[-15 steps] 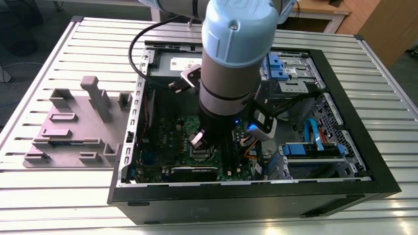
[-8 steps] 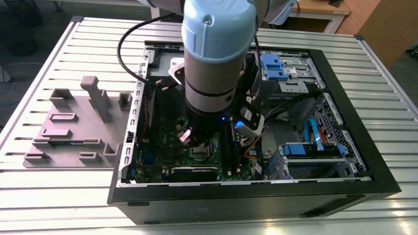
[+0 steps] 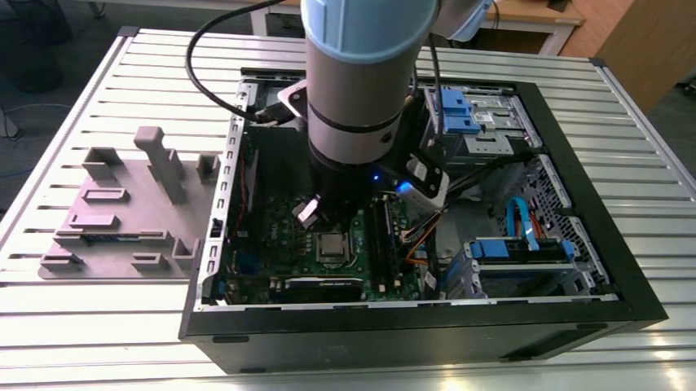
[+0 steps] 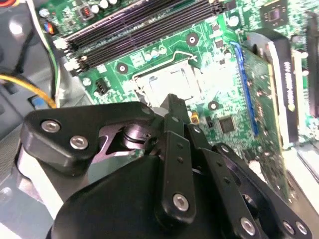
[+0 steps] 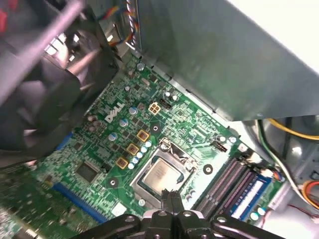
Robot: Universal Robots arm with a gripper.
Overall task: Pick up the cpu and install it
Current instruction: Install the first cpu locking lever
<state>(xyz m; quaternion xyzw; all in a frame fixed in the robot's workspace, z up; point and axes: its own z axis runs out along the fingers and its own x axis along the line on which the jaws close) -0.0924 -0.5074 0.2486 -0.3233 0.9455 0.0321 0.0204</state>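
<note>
The cpu is a small square chip with a dull silver top, lying flat inside the metal-framed socket on the green motherboard. In the exterior view the cpu shows just below my arm. My gripper hovers right over the socket's edge, its black fingers pressed together with nothing between them. In the second wrist view the fingertips point at the bright, washed-out socket.
The open computer case walls in the board on all sides. Memory slots run beside the socket, and an expansion card stands nearby. Loose cables and blue drive brackets are close. A grey fixture lies at the exterior view's left.
</note>
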